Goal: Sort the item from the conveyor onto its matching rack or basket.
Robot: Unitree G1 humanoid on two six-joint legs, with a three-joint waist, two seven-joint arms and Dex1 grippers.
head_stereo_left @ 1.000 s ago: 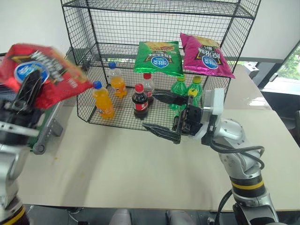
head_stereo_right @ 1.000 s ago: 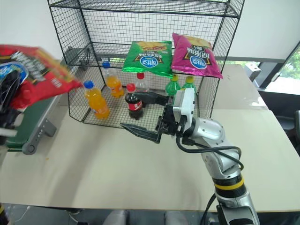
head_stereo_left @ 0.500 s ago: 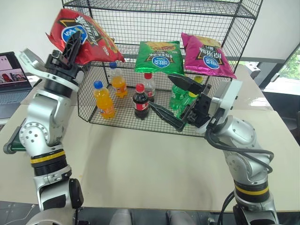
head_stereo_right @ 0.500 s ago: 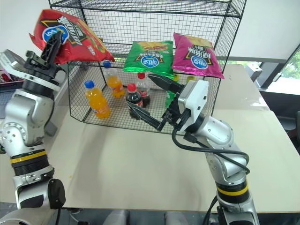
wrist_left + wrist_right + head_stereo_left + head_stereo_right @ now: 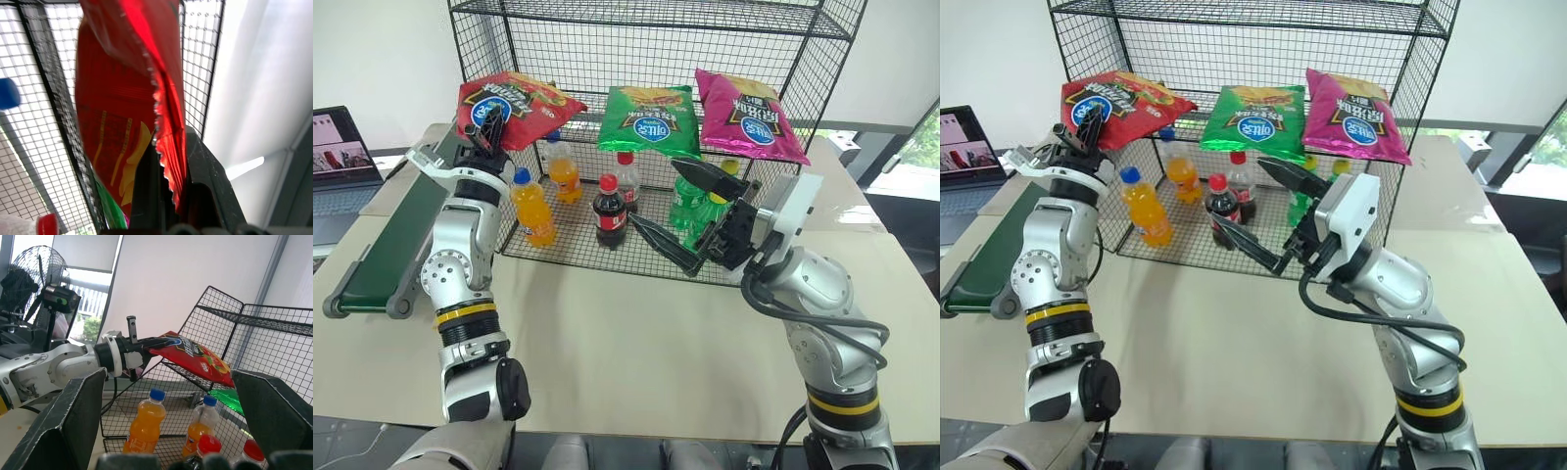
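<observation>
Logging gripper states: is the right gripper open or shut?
Open. The right gripper's jaws stand wide apart, empty, in front of the rack.

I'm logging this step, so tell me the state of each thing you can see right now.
left gripper: shut on the red chip bag
red chip bag: held at the rack's chip tier
right gripper: open, holding nothing
green chip bag: lying on the tier
magenta chip bag: lying on the tier
bottles: upright, capped
</observation>
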